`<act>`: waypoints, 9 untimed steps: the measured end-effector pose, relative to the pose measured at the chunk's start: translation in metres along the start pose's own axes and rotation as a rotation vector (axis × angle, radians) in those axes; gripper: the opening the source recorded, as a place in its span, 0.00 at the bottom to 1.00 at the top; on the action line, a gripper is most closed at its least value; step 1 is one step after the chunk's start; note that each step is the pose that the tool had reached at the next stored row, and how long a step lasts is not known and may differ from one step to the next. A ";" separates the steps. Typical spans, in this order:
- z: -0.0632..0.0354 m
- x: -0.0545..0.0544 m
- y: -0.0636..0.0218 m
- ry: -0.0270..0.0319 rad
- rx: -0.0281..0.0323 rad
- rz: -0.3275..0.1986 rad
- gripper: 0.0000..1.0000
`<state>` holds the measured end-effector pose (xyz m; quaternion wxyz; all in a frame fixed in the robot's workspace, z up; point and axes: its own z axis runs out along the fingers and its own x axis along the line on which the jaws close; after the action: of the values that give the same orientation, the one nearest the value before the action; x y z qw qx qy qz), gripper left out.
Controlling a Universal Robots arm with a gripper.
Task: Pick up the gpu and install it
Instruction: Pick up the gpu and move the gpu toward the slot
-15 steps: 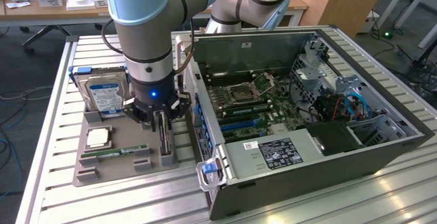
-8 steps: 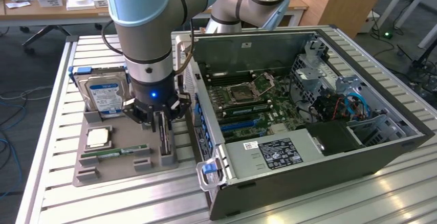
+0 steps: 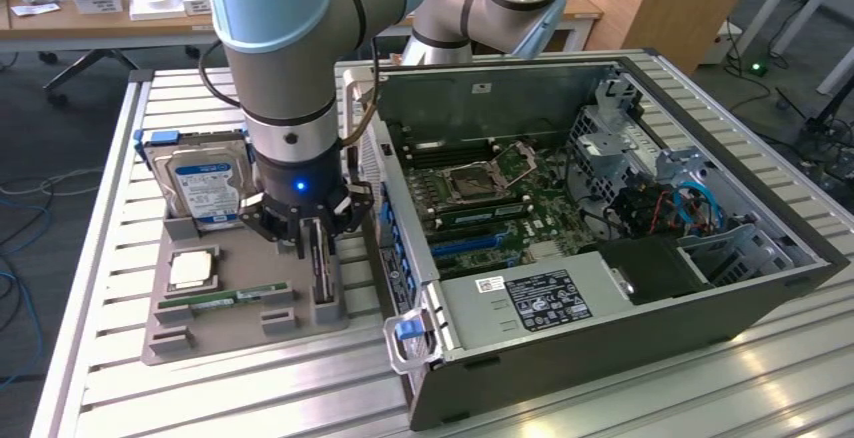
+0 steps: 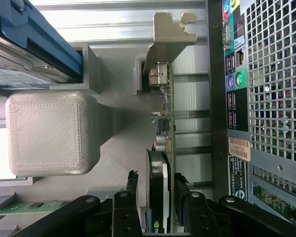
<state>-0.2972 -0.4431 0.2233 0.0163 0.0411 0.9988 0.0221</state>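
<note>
We note end effector (image 4: 156, 181) jaws apart, straddling gpu (image 4: 163, 148), not yet clamped. gpu (image 3: 322, 270) stands on edge in grey holder (image 3: 200, 336) beside open PC case (image 3: 694, 303). Pickup & install both pending.

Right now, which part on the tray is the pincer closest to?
The gpu, standing on edge at the tray side nearest the case; the open pincer straddles it. The hard drive, CPU and RAM stick sit farther off.

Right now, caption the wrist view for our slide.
Open gripper straddles the gpu standing in a grey holder beside the case.
</note>
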 end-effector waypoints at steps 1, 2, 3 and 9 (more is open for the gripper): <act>0.0000 0.000 0.0000 0.0001 0.0001 0.000 0.42; 0.0000 0.000 0.0000 0.0000 0.0000 0.000 0.42; 0.0001 0.000 0.0006 0.0000 -0.0001 0.000 0.42; -0.0018 0.000 0.0007 0.0001 0.0001 0.000 0.42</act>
<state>-0.2972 -0.4425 0.2252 0.0162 0.0411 0.9988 0.0220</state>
